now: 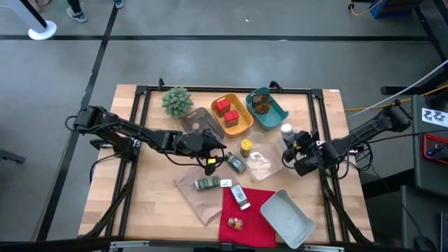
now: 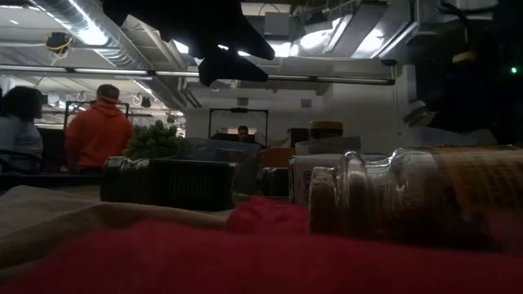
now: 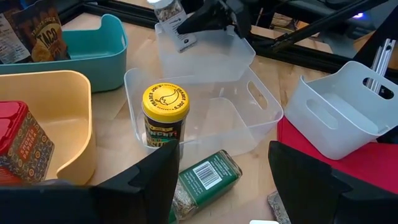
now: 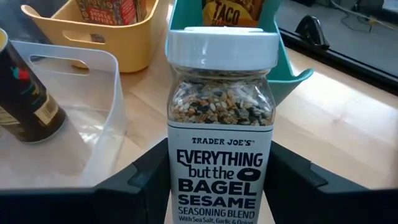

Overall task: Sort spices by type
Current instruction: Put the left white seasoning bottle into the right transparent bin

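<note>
Sorting is partly done on the desk (image 1: 154, 210). At upper centre of the overhead frame, the yellow tray (image 1: 241, 124) holds two red tins (image 1: 226, 112) and the teal tray (image 1: 274, 113) holds brown taco-seasoning packets (image 1: 262, 105). The clear tray (image 1: 264, 165) at centre holds a yellow-capped jar and the white bin (image 1: 290, 218) at lower right appears empty. The right pincer (image 1: 292, 148), right of centre, is clamped on a white-capped jar (image 4: 221, 124) of bagel seasoning, upright just beside the teal tray. The left pincer (image 1: 213, 155) hovers released at centre, near the yellow-capped jar (image 1: 246, 147) standing inside the clear tray. Left to sort, by the look of it: green-labelled jars (image 1: 222, 173) lying at centre, another jar (image 1: 240, 197) on the red cloth (image 1: 255, 213) and a small brown jar (image 1: 235, 223).
</note>
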Robot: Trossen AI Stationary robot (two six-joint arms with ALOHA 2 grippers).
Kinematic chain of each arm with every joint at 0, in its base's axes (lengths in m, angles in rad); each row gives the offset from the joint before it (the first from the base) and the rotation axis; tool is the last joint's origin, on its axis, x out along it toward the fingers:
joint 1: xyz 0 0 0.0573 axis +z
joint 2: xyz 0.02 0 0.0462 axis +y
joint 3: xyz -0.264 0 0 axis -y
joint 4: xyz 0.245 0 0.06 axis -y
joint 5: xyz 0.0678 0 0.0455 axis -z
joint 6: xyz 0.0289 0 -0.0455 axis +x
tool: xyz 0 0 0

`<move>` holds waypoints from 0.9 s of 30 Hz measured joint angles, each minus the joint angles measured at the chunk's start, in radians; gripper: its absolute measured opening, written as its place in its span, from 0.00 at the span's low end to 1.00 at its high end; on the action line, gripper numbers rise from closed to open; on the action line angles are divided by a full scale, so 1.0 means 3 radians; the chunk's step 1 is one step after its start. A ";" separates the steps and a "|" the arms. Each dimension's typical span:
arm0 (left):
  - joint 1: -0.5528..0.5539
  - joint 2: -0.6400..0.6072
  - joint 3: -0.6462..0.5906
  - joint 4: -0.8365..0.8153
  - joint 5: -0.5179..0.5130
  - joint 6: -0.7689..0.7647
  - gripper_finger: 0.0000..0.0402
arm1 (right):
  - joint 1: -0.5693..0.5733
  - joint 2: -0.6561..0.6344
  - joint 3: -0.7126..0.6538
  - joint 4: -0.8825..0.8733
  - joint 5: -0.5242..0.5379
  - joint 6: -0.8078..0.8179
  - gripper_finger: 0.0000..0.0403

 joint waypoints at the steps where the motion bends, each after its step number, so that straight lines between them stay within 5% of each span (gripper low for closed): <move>1: 0.0000 0.0000 0.0000 0.0000 0.0000 0.0002 0.57 | 0.0015 0.0000 -0.0057 0.0060 0.0028 0.0002 0.50; 27: 0.0000 0.0001 -0.0001 0.0003 -0.0001 0.0008 0.57 | 0.0011 0.0000 -0.1024 0.1267 0.0508 -0.0005 0.50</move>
